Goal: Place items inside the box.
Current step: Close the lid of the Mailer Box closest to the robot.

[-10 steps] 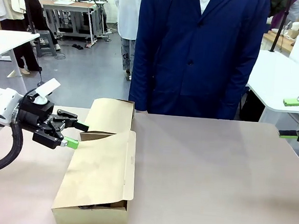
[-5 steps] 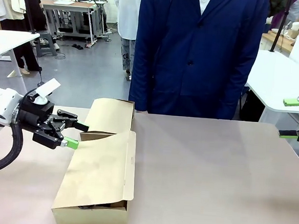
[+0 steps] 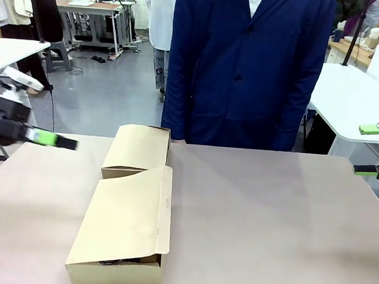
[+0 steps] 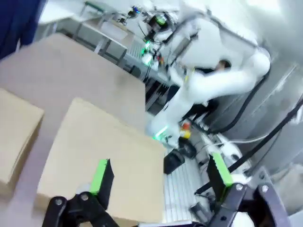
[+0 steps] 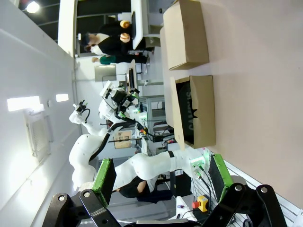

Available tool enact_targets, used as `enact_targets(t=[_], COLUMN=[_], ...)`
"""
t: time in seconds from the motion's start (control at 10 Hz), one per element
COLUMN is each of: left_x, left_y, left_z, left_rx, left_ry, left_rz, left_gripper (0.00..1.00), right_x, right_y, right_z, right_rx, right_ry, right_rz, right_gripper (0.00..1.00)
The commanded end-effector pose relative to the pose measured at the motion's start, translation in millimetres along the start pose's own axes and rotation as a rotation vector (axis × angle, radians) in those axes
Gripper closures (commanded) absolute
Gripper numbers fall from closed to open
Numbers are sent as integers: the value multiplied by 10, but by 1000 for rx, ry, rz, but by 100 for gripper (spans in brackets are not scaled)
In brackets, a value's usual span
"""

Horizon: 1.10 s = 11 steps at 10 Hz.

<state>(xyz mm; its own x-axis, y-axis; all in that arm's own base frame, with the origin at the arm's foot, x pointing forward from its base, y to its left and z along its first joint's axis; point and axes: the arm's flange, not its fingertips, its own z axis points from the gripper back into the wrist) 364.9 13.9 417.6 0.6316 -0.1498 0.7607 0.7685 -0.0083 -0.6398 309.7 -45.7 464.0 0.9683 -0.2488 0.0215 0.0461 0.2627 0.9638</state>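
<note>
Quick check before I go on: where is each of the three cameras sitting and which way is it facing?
Front view: fixed on the robot's side, facing across the table at the person; left gripper blurred at left edge, right gripper at right edge.
Left wrist view: on the left wrist, tilted over the cardboard box; its green-padded fingers open.
Right wrist view: on the right wrist, rolled sideways, looking across the table; fingers open.
Shared: the box, whose open end in the right wrist view shows the navy pouch.
</note>
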Motion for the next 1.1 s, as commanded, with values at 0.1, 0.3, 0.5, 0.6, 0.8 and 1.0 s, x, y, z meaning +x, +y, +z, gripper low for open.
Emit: enact_targets(t=[0.1, 0.3, 0.5, 0.6, 0.8, 1.0], left_x=[-156, -317, -251, -251, -251, -251], left_y=[-27, -25, 10, 10, 10, 10], left_z=[694, 1091, 832, 832, 832, 832], left_rx=[144, 87, 164, 164, 164, 164], left_ry=[-168, -361, -165, -165, -165, -165], left_rz=[528, 546, 452, 452, 452, 452], left_gripper=[0, 0, 0, 0, 0, 0], right_x=[-12, -12, -12, -12, -12, -12], right_y=[0, 0, 0, 0, 0, 0], right_z=[22, 22, 22, 22, 22, 22], right_rx=[4, 4, 4, 4, 4, 4], right_ry=[2, 2, 2, 2, 2, 2], right_rz=[5, 5, 5, 5, 5, 5], right_gripper=[0, 0, 0, 0, 0, 0])
